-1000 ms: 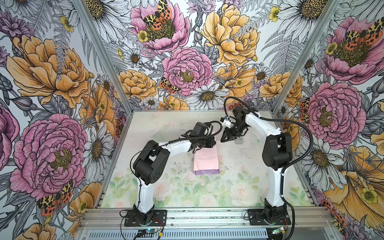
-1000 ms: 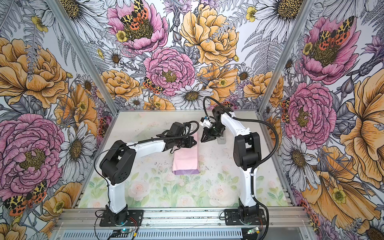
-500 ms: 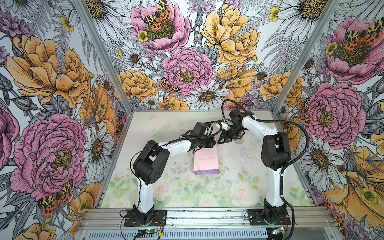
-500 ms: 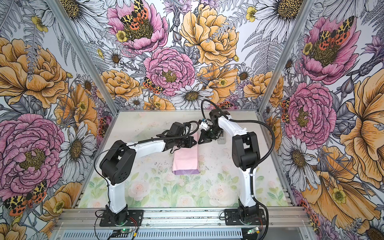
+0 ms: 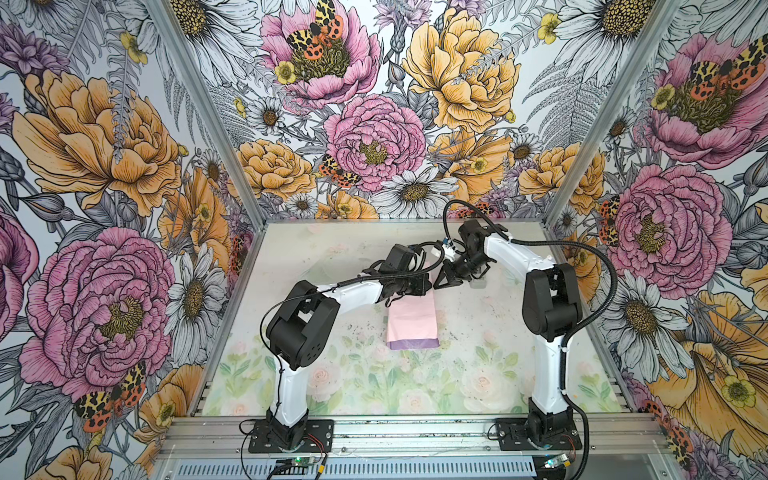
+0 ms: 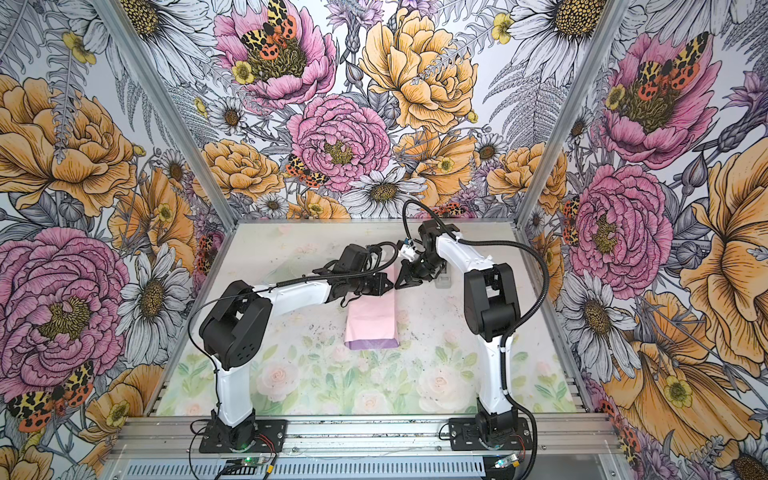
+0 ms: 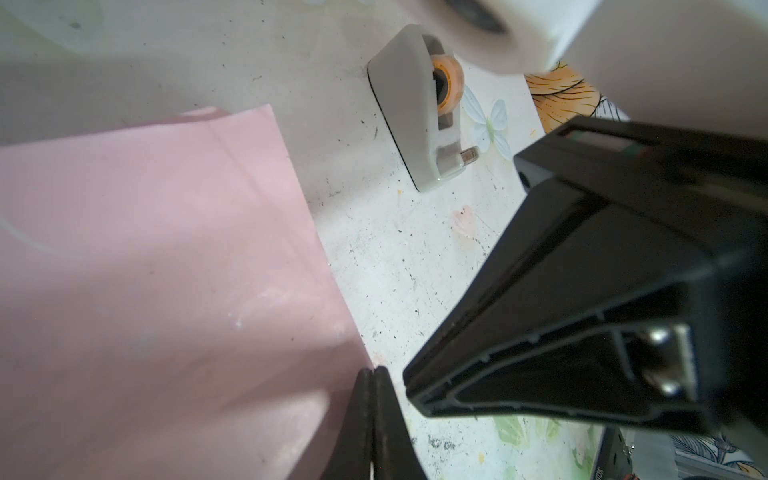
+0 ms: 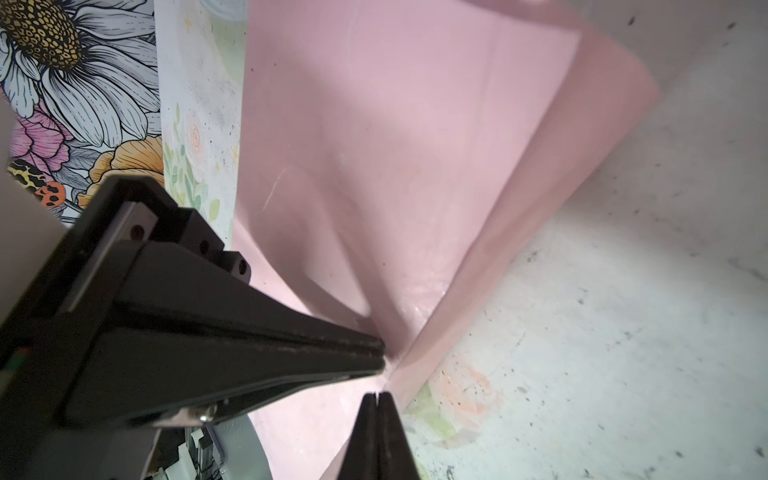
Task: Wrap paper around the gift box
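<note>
One paper [image 5: 412, 322], pink with a lilac strip along its near edge, lies folded mid-table [image 5: 478, 365]. Two grippers meet at its far end, the left gripper [image 7: 372, 382] and the right gripper [image 8: 376, 401], each with jaws pressed together at the paper's edge. One grey tape dispenser [image 7: 415, 112] sits nearby.

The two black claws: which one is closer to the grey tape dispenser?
The right gripper, on the right-hand arm: the tape dispenser stands just beside it; the left gripper lies farther off.
</note>
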Robot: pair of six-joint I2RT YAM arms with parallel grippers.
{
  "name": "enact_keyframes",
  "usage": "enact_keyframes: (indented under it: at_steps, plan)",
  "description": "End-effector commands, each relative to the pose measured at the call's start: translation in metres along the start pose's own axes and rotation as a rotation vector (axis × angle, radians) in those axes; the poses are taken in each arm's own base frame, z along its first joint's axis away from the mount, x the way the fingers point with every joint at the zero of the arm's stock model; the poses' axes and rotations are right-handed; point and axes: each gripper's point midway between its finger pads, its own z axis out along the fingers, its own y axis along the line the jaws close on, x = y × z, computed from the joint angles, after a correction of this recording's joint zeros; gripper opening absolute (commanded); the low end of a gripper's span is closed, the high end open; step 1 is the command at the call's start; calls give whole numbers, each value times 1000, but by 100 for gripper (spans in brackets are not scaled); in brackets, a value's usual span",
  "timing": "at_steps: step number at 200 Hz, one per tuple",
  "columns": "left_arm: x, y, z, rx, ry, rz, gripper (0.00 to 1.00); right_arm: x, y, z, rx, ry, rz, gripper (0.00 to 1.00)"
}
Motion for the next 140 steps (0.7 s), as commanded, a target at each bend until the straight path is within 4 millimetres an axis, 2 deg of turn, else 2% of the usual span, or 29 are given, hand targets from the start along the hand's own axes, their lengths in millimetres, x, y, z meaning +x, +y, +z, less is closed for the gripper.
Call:
enact_keyframes:
  at_steps: [1, 140]
  plan:
    - [13, 15, 4, -60, 36, -9, 5, -2, -1, 9, -29, 2, 3, 4]
    - [14, 17, 5, -61, 42, -13, 5, 0, -6, 21, -58, 5, 22, 3]
